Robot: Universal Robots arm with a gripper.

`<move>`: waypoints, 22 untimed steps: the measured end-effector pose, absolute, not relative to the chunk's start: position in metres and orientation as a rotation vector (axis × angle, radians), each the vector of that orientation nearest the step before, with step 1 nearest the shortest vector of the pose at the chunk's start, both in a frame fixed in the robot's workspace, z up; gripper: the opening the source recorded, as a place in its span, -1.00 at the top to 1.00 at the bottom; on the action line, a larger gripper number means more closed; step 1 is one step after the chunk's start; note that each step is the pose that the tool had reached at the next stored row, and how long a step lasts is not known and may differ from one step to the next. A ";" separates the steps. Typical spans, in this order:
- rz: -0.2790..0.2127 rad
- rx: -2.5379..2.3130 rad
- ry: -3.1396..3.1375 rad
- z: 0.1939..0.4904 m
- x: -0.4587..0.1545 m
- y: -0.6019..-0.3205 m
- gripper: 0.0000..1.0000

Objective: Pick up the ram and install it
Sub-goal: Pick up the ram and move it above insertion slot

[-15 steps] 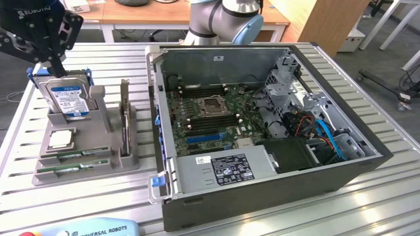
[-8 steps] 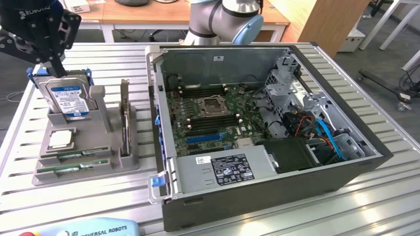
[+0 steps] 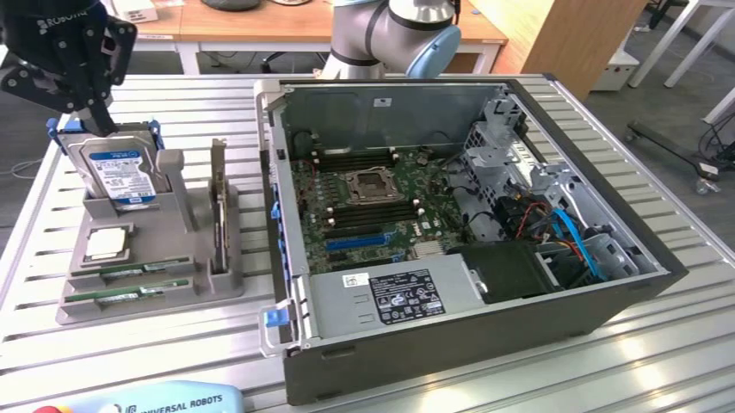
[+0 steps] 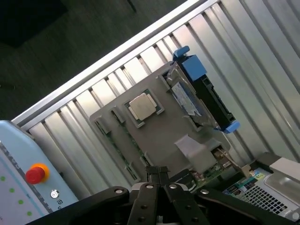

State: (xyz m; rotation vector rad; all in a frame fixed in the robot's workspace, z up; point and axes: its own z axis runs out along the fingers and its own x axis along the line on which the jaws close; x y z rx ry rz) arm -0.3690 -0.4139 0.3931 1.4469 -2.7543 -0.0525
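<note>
Two ram sticks lie side by side in the front slots of a grey holder [image 3: 172, 258]: one ram stick [image 3: 129, 272] and a second one [image 3: 126, 295], both thin and green. In the wrist view a ram stick [image 4: 107, 132] shows edge-on in the same grey holder [image 4: 168, 136]. My gripper [image 3: 103, 123] hangs above the holder's front part, well above the ram. Its fingers are shut with nothing between them, as the wrist view of the gripper [image 4: 157, 172] shows.
The holder also carries a blue-labelled hard drive [image 3: 115, 172], a square processor [image 3: 106, 243] and an upright dark card [image 3: 219, 202]. An open computer case [image 3: 460, 215] with its motherboard [image 3: 361, 194] lies at the exterior view's right. A pendant [image 3: 150, 400] sits at the table's front edge.
</note>
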 end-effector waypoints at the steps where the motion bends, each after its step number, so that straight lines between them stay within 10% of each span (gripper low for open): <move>1: -0.052 1.463 -2.745 0.393 -0.369 -0.414 0.80; 22: -0.044 1.820 -2.517 0.393 -0.369 -0.414 0.80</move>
